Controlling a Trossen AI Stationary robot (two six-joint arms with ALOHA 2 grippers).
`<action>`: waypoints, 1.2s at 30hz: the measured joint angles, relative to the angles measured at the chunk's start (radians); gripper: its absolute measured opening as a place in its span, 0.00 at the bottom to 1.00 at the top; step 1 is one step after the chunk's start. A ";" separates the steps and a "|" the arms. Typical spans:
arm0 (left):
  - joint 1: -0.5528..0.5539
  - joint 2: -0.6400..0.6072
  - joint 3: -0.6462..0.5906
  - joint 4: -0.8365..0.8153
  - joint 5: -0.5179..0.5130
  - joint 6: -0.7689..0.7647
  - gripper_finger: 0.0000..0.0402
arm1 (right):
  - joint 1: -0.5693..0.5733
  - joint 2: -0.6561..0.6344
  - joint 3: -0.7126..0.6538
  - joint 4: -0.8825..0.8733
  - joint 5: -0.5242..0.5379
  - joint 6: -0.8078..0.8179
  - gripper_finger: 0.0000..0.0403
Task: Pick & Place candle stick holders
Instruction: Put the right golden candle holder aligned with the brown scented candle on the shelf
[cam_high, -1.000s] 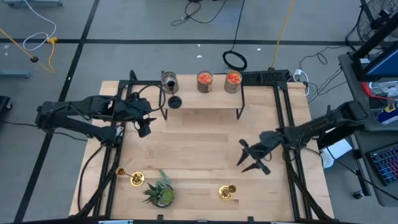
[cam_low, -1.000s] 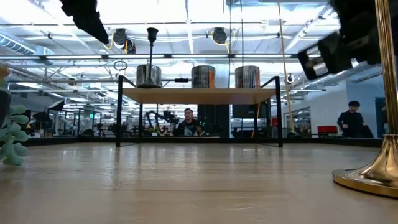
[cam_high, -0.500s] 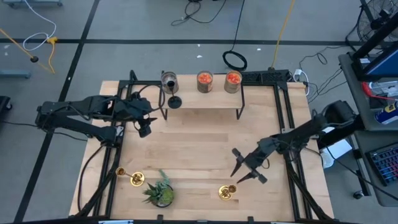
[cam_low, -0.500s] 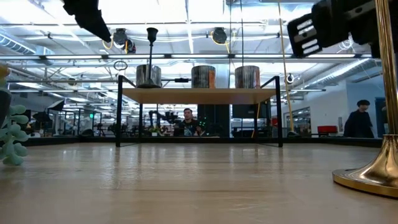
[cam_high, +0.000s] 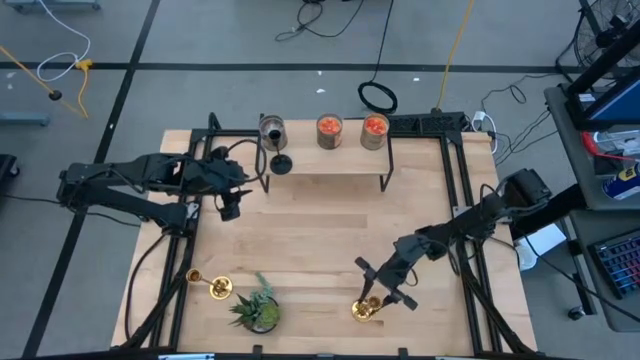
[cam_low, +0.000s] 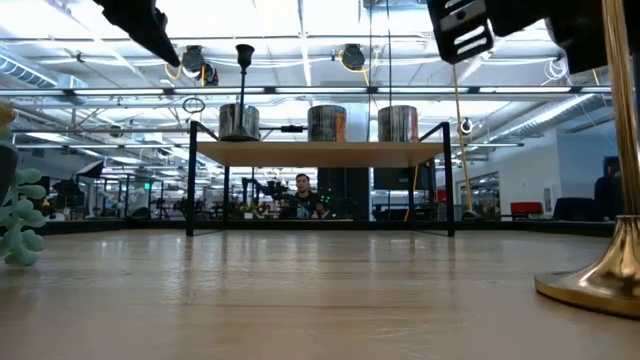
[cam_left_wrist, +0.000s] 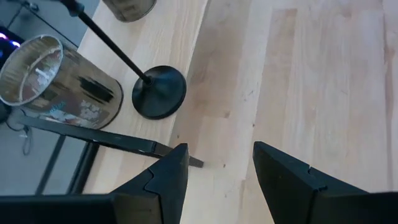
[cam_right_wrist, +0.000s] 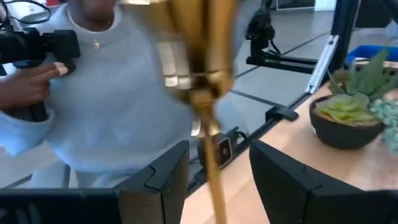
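Brass shines on the candle stick holder (cam_high: 365, 309) standing near the table's (cam_high: 330, 235) front edge at about five o'clock; the right gripper (cam_high: 380, 288) hovers over it, fingers partly open, not touching it in the wrist view. That view shows its thin gold stem (cam_right_wrist: 208, 124) between the dark fingers (cam_right_wrist: 165, 180), with the green potted plant (cam_right_wrist: 354, 112) and a person's pale sleeve behind. Overhead, a second gold holder (cam_high: 208, 285) lies at seven o'clock and the matt black one (cam_high: 281, 163) stands on the wooden shelf (cam_high: 330, 170) at twelve, beside a metal can (cam_high: 272, 130). Left gripper (cam_high: 232, 208), parted, waits at ten o'clock.
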 joint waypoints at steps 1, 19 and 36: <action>0.000 0.000 0.000 0.000 0.000 0.016 0.47 | 0.008 0.001 0.001 0.002 0.020 0.000 0.41; 0.001 0.000 0.000 0.115 -0.078 0.101 0.47 | 0.035 0.000 0.000 0.042 0.100 -0.003 0.04; 0.002 0.001 0.000 0.256 -0.051 0.068 0.47 | -0.321 -0.358 0.158 -0.225 0.356 -0.013 0.03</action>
